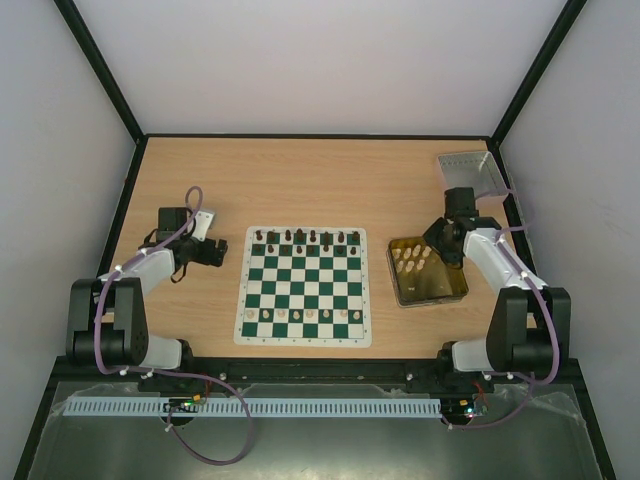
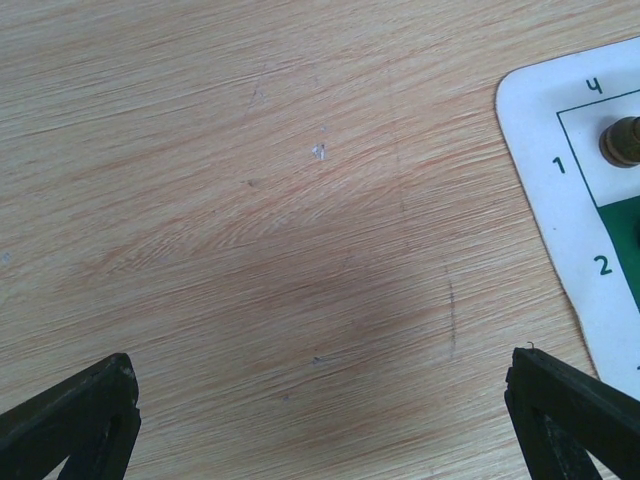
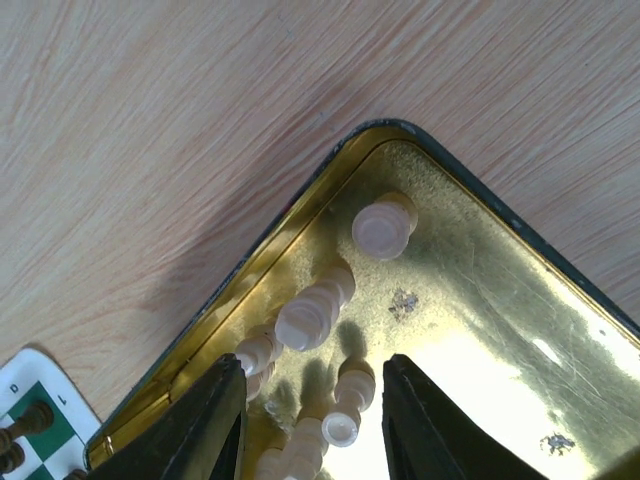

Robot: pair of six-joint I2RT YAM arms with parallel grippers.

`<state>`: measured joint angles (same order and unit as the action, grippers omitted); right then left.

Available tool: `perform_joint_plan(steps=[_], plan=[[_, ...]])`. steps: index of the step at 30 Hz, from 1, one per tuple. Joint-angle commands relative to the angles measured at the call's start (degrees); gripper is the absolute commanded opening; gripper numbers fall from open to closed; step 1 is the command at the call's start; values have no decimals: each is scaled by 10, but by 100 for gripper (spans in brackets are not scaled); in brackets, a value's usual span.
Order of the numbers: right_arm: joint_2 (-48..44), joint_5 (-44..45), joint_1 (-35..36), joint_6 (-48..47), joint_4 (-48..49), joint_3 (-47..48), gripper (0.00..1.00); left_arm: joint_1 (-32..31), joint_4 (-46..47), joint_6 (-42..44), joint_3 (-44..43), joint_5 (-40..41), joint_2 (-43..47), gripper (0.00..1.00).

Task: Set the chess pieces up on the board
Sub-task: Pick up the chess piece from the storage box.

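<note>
My right claw point(image 3: 315, 365) hangs over the gold tin point(image 3: 520, 300), which sits on the table point(image 2: 250, 200) just right of the board point(image 1: 305, 280). Its jaws are partly apart and clamp nothing.

Several cream pieces stand on the tin floor directly between my fingers point(image 3: 215, 425). A strip of gold floor shows between them and the finger on the board's side. One sits closer to the other finger, and I cannot tell whether they touch.

Other cream pieces point(image 3: 315, 312) stand just ahead of my fingertips, strung out toward the tin's corner. A lone piece point(image 3: 383, 228) stands nearest that corner.

My left claw point(image 2: 320, 360) is spread fully wide and empty. It is over bare table beside the board's left edge, near the far corner. The white border with its printed numerals comes in just past one fingertip. A dark piece point(image 2: 625, 140) stands on the corner square there, well ahead of the fingers.

On the board, two dark rows stand along the far edge and a cream row point(image 1: 300, 315) along the near edge, all upright. Neither claw touches the board.

A grey tray point(image 1: 470, 172) lies beyond the tin, well to the board's right.
</note>
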<state>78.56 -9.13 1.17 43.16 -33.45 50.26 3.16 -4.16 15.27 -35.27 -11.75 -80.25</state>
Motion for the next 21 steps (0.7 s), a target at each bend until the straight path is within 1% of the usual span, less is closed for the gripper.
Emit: perform_joint_plan(steps=[1,3,7,12,16,21], plan=[[3,16,-10,19,17,-1,36,-3,5,7,7,0,4,100],[5,15,-15,20,20,-2,36,-4,4,7,6,0,3,99],[8,-15,-17,17,26,-4,35,-5,4,7,5,0,3,100],[-12,-47,-14,2,37,-19,34,-6,2,8,3,0,-4,100],[-30,-24,8,-19,20,-17,34,-9,1,7,1,2,-8,99],[-38,9,59,-28,1,-7,33,-10,1,5,-1,5,-10,99]])
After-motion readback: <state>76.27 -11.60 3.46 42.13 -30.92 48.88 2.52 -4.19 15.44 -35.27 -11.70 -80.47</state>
